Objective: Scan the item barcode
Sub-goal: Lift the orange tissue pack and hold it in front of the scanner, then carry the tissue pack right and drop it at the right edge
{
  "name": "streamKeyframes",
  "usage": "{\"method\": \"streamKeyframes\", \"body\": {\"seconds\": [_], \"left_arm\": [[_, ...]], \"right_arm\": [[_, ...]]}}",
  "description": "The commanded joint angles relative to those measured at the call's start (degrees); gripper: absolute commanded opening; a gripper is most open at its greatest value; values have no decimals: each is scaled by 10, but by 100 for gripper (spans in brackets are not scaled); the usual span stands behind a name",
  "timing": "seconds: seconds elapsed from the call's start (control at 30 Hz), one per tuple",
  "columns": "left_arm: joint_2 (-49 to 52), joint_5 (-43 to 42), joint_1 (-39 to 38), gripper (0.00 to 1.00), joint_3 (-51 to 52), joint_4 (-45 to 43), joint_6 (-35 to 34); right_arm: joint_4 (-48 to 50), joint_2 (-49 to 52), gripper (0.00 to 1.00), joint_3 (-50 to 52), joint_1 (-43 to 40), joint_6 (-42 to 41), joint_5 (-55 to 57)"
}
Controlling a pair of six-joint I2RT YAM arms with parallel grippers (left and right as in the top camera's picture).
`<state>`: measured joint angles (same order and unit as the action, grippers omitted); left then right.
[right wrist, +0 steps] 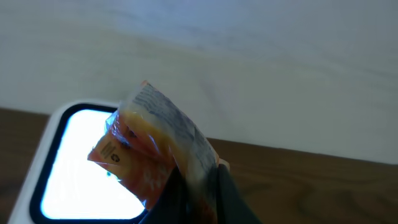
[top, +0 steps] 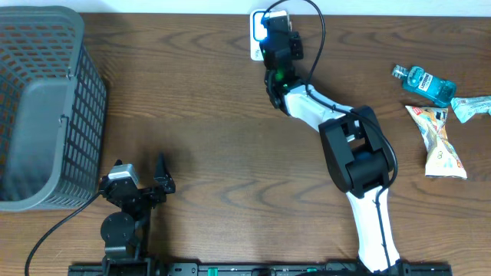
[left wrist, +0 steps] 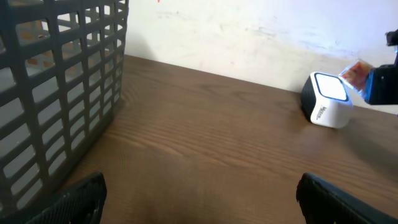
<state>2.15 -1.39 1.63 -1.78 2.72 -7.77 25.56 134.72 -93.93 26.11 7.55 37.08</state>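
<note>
Both wrist views: my right fingers (right wrist: 233, 202) pinched shut on an orange packet (right wrist: 155, 143), which stands just beyond them, before the lit scanner (right wrist: 68, 168) window.
Overhead only: blue mouthwash bottle (top: 428, 84) and snack pouch (top: 443, 144), well right of those fingers.
My left fingers (left wrist: 74, 199) are spread wide and empty, with the grey basket (left wrist: 56, 74) to their left.
Lettering on the scanner's side is unreadable.

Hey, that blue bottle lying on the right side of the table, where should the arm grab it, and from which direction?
Grip the blue bottle around its middle, coming straight down from above. It lies flat on its side with the cap pointing left, so closing across its narrow width should probably hold best. Stay off the base end, where a pale packet crowds it.
</note>
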Motion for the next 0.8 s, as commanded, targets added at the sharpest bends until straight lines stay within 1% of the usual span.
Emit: {"method": "streamKeyframes", "body": {"seconds": [0.0,0.07,0.13,0.2,0.23,0.3,0.43,0.47,0.6,0.7,0.77], "left_arm": [[0,3,1,98,16,12,-5],[0,3,1,98,16,12,-5],[0,3,1,98,16,12,-5],[0,3,1,98,16,12,-5],[0,3,1,98,16,12,-5],[0,3,1,98,16,12,-5],[0,3,1,98,16,12,-5],[0,3,1,98,16,12,-5],[0,3,1,98,16,12,-5],[0,3,1,98,16,12,-5],[0,3,1,98,16,12,-5]], "right_arm": [[-28,-59,1,-16,5,13,154],[-71,-82,1,-16,-2,37,221],[-151,-103,1,-16,-14,38,281],[-245,-113,1,-16,-32,32,290],[-293,-115,1,-16,-43,15,290],[-399,-115,1,-16,-74,-45,290],[-595,-115,1,-16,-160,-234,282],[-626,-115,1,-16,-183,-266,275],[-707,-115,1,-16,-285,-341,227],[-742,-115,1,-16,-358,-372,188],[-759,-115,1,-16,-404,-405,143]]}}
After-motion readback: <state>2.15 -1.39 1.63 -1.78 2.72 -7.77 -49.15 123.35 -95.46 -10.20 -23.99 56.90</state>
